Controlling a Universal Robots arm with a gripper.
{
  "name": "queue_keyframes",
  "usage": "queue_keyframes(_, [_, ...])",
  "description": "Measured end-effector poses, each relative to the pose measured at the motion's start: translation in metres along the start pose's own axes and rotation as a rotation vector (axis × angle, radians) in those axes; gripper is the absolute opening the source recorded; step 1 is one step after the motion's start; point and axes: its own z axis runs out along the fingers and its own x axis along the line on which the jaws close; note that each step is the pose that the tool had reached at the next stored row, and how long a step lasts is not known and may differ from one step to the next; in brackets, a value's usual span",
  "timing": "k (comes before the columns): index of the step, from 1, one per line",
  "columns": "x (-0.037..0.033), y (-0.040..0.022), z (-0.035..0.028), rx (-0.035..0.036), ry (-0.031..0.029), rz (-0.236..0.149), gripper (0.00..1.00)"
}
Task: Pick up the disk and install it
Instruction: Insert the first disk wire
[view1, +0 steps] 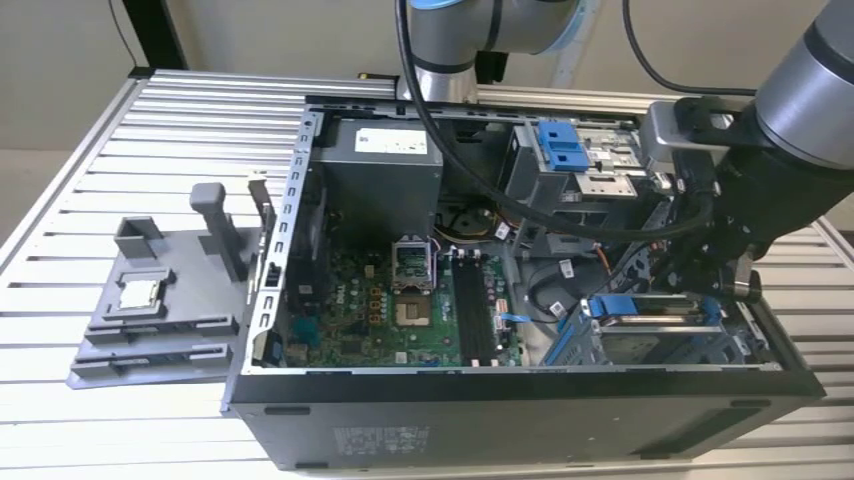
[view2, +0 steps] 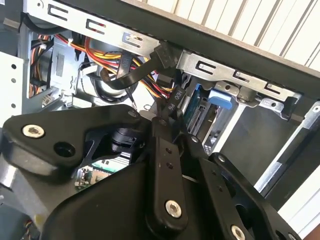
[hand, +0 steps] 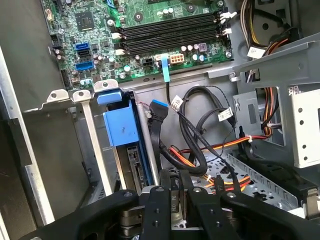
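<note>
We judge the disk (view1: 651, 312) seated in its bay (view1: 745, 338), lower right in the exterior view; the claw (hand: 177, 176) hangs beside it, narrow, holding a black cable connector.

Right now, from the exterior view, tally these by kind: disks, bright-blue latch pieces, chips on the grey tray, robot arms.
disk: 1
bright-blue latch pieces: 2
chip on the grey tray: 1
robot arm: 1
Total: 5
</note>
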Motion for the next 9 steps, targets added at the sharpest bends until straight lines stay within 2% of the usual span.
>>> queue_keyframes(9, [0.0000,0.0000,0.0000,0.0000,0.0001,0.000,0.00])
